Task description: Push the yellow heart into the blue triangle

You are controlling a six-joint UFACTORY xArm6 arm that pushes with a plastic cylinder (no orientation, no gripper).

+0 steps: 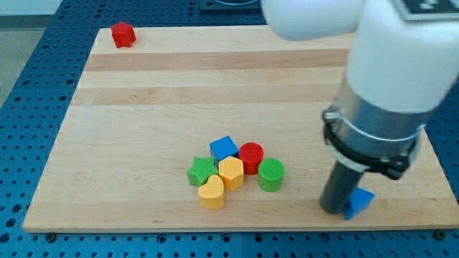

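Observation:
The yellow heart (211, 192) lies near the board's bottom edge, at the bottom left of a cluster of blocks. The blue triangle (359, 201) lies far to the view's right of it, near the bottom right corner, partly hidden behind my rod. My tip (334, 209) rests on the board touching the triangle's left side, well to the right of the heart.
The cluster holds a green star (201, 170), a blue cube (224, 148), a yellow hexagon (231, 173), a red cylinder (251, 157) and a green cylinder (271, 175). A red block (123, 34) sits at the wooden board's (143, 107) top left corner. The arm's white body (387, 57) covers the top right.

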